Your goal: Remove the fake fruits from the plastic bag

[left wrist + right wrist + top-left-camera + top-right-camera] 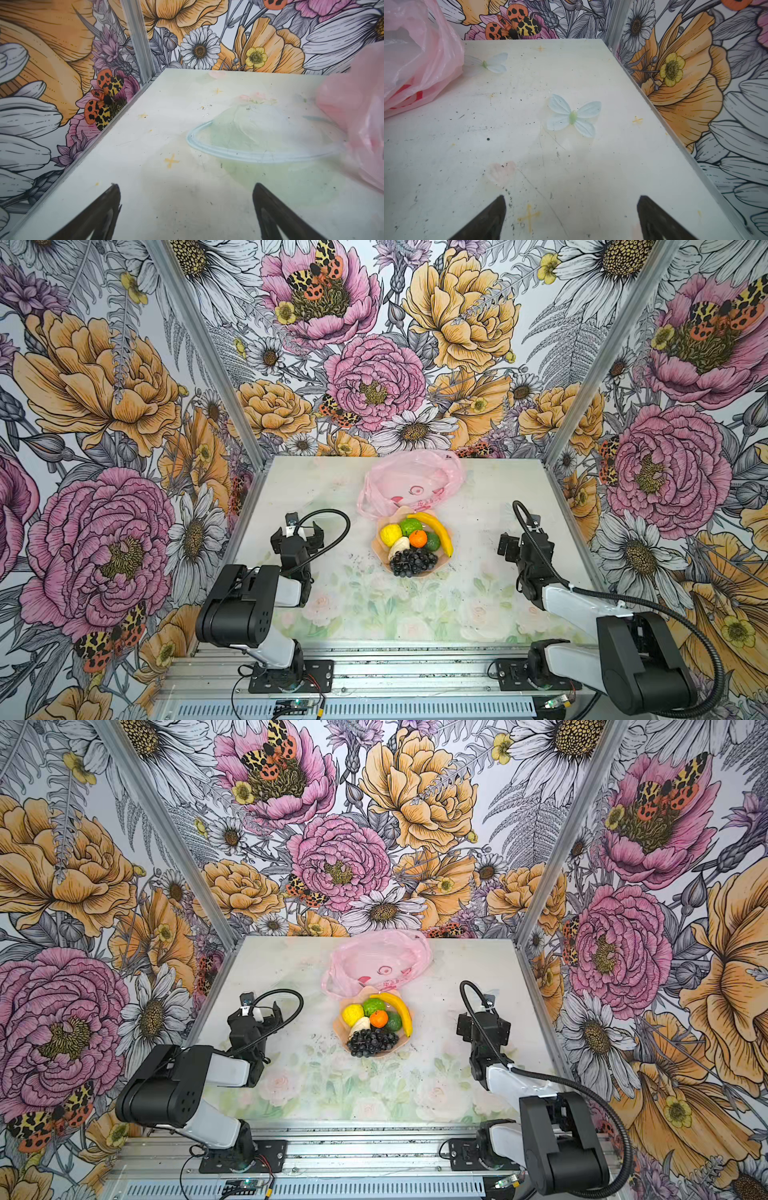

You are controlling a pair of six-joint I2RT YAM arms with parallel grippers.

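Note:
The fake fruits lie heaped together in a peach scalloped dish [375, 548], outside the bag, in both top views. They are a lemon [390, 534], lime [410, 526], orange [417, 538], avocado [433, 542], banana [439, 531], beige piece [399, 547] and grape bunch [413, 562]. The pink plastic bag [415, 481] [378, 961] lies slack just behind the dish. My left gripper [302, 531] [186, 191] stands open left of the dish, holding nothing. My right gripper [524, 540] [571, 199] stands open to the right, also holding nothing. Each wrist view shows an edge of the bag [357, 116] [415, 62].
The table [353, 605] is pale with faint printed flowers and butterflies. Flowered walls with metal corner posts [249, 439] close it in on three sides. Bare tabletop lies under both grippers and in front of the dish.

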